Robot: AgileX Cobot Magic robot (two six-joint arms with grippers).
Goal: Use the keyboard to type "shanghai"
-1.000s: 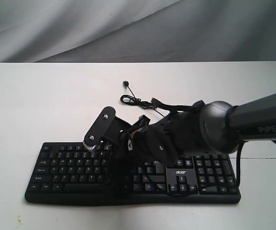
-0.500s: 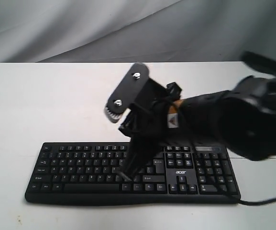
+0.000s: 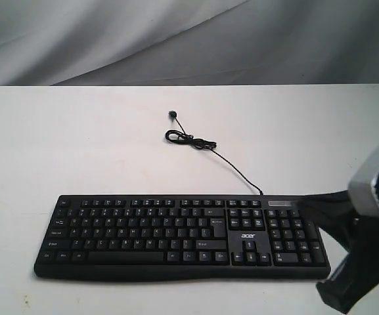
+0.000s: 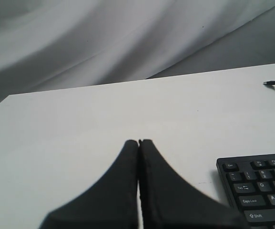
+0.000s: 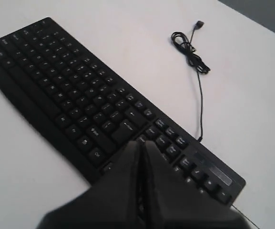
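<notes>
The black keyboard (image 3: 176,236) lies flat near the front of the white table, its acer logo between the arrow keys and the block above them. My right gripper (image 5: 142,143) is shut and empty. It hovers above the keyboard (image 5: 80,100) near the arrow keys and number pad. In the exterior view its dark blurred fingers (image 3: 311,207) reach in from the lower right over the number pad. My left gripper (image 4: 138,141) is shut and empty over bare table, apart from the Esc corner of the keyboard (image 4: 259,191). It does not show in the exterior view.
The keyboard's thin black cable (image 3: 196,141) runs from its back edge to a loose coil and plug farther back, also seen as the cable (image 5: 194,52) in the right wrist view. A grey cloth backdrop (image 3: 176,39) hangs behind the table.
The right arm has pulled back from over the keyboard's middle to the lower right corner of the exterior view. Most of the keyboard and its cable now show.
</notes>
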